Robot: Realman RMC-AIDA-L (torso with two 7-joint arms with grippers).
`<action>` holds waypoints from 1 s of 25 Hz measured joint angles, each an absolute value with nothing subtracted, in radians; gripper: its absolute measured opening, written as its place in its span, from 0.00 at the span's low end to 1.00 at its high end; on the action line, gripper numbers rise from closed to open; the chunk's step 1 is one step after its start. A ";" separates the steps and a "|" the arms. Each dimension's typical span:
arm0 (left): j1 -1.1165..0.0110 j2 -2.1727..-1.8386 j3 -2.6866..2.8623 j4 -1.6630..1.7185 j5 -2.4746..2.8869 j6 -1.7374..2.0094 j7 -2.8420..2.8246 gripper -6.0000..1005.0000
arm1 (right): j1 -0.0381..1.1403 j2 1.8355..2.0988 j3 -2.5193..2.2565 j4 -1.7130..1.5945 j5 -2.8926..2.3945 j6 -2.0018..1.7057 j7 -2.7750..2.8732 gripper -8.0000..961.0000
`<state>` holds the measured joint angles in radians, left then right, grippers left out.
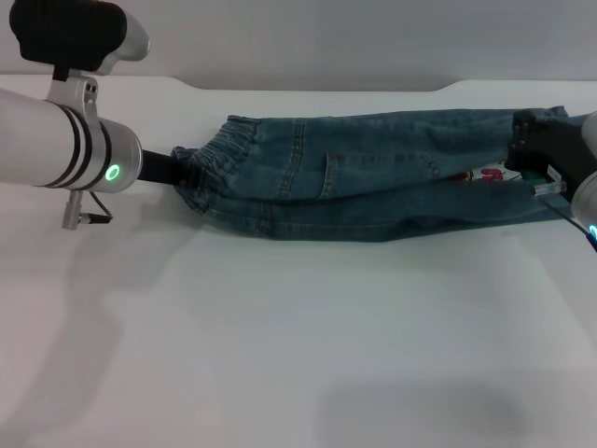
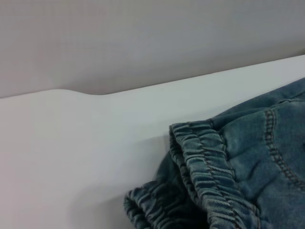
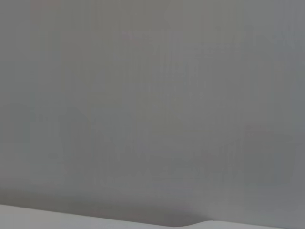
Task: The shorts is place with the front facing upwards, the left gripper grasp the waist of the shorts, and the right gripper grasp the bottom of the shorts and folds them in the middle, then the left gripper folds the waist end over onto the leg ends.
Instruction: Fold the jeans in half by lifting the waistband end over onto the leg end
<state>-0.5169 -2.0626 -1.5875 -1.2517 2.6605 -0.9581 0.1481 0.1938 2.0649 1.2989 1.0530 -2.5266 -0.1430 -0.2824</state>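
Blue denim shorts [image 1: 373,168] lie stretched left to right across the back of the white table [image 1: 280,336], doubled lengthwise so one half rests on the other. The elastic waist [image 1: 219,154] is at the left and bunches where my left gripper [image 1: 187,173] is closing on it. In the left wrist view the gathered waistband [image 2: 209,162] fills the near corner. My right gripper [image 1: 524,149] sits on the leg ends [image 1: 550,117] at the far right, its black body overlapping the denim. The right wrist view shows none of the shorts.
A small red and white patch [image 1: 485,175] shows between the denim layers near the right gripper. A grey wall rises behind the table's far edge [image 1: 326,91], which the right wrist view shows as a thin strip [image 3: 95,220].
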 joint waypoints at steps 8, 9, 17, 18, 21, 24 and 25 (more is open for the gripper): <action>-0.515 -2.063 -1.586 -1.297 2.650 -0.975 0.147 0.09 | 0.219 2.067 1.293 1.016 -2.525 -0.140 -0.281 0.01; -0.515 -2.063 -1.586 -1.303 2.650 -0.976 0.147 0.09 | 0.227 2.069 1.289 1.005 -2.524 -0.138 -0.280 0.01; -0.505 -2.063 -1.581 -1.386 2.629 -0.991 0.147 0.07 | 0.266 2.072 1.271 0.960 -2.512 -0.136 -0.277 0.01; -0.500 -2.063 -1.581 -1.398 2.628 -0.993 0.147 0.07 | 0.274 2.072 1.268 0.950 -2.506 -0.136 -0.276 0.01; -0.482 -2.063 -1.580 -1.447 2.626 -0.998 0.143 0.07 | 0.292 2.072 1.261 0.925 -2.493 -0.135 -0.275 0.01; -0.468 -2.062 -1.580 -1.482 2.626 -1.000 0.138 0.07 | 0.301 2.073 1.261 0.913 -2.492 -0.135 -0.275 0.01; -0.465 -2.062 -1.580 -1.489 2.626 -1.000 0.137 0.07 | 0.301 2.073 1.261 0.913 -2.492 -0.135 -0.275 0.01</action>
